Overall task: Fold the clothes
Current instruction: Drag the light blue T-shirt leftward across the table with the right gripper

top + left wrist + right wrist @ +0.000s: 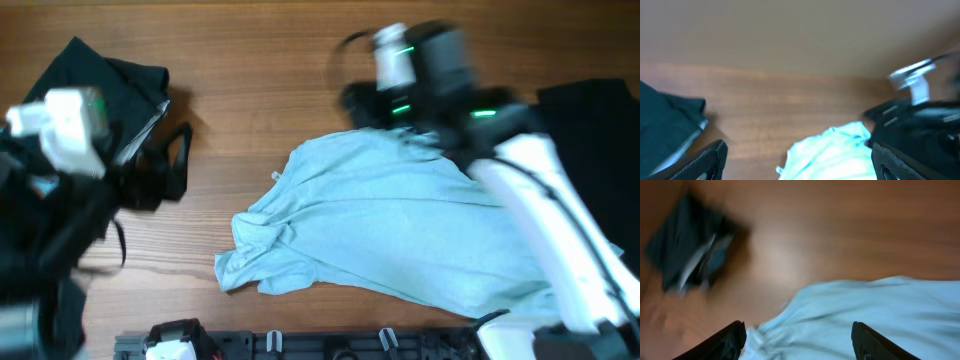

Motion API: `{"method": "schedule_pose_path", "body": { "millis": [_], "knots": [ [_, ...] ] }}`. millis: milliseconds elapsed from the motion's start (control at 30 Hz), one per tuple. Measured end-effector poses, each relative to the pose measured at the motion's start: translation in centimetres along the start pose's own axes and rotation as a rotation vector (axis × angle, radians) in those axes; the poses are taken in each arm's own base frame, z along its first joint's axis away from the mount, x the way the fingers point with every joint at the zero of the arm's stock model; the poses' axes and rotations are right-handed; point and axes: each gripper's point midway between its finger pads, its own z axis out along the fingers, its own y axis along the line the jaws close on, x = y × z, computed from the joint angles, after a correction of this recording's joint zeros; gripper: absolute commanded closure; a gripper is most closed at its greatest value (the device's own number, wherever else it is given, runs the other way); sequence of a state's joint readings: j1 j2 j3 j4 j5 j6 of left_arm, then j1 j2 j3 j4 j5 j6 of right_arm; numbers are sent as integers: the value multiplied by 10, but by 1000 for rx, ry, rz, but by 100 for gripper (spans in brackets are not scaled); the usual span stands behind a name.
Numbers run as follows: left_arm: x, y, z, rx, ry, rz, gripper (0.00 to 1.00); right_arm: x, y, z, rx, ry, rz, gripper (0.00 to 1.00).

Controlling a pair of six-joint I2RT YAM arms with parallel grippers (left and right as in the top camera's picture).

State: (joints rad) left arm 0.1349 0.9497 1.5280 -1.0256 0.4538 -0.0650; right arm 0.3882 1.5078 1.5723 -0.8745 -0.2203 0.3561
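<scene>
Pale-blue crumpled cotton T-shirt (400, 230) on grained wooden table (280, 60); left pincer (800, 165) wide apart and right pincer (797, 342) partly open, both empty.

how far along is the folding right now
Partway. Done: the stack at far left, with the dark garment folded on top. In hand: nothing; the right gripper, above the light-blue T-shirt, and the left gripper are both open. To do: the whole shirt, lying crumpled, and the black garment at the right edge.
</scene>
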Motion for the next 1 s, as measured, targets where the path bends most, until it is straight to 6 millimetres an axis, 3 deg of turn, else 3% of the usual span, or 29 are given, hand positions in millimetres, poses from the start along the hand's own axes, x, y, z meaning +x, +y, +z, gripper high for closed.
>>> {"method": "schedule_pose_path", "body": {
  "millis": [67, 133, 200, 333, 400, 467, 500, 600, 667, 767, 800, 933, 1000],
  "knots": [
    [11, 6, 37, 31, 112, -29, 10, -25, -43, -42, 65, -110, 97, 27],
    [44, -5, 101, 123, 317, -21, 15, -33, -72, -61, 113, -153, 173, 27],
    [84, -20, 153, 187, 493, 35, 13, -34, -91, -67, 146, -162, 232, 27],
    [180, -17, 249, 174, 771, 122, 13, -34, -98, -69, 157, -164, 250, 27],
    [231, -5, 284, 155, 886, 152, 13, -34, -98, -69, 154, -161, 251, 27],
    [266, 8, 307, 139, 951, 160, 14, -32, -98, -69, 156, -154, 254, 27],
    [282, 14, 314, 134, 980, 158, 14, -29, -99, -69, 160, -142, 258, 28],
    [303, 20, 325, 139, 1013, 146, 20, -26, -99, -68, 163, -130, 261, 27],
    [310, 16, 327, 167, 1026, 138, 31, -23, -99, -68, 166, -118, 262, 27],
    [319, 0, 325, 225, 1045, 150, 73, -22, -100, -68, 167, -116, 263, 27],
    [323, -4, 325, 238, 1054, 158, 96, -22, -100, -68, 167, -116, 263, 27],
    [336, -7, 324, 223, 1083, 200, 96, -22, -100, -68, 168, -115, 263, 27],
    [329, 7, 330, 119, 1065, 181, 96, -20, -101, -68, 178, -109, 266, 28]
  ]
}}
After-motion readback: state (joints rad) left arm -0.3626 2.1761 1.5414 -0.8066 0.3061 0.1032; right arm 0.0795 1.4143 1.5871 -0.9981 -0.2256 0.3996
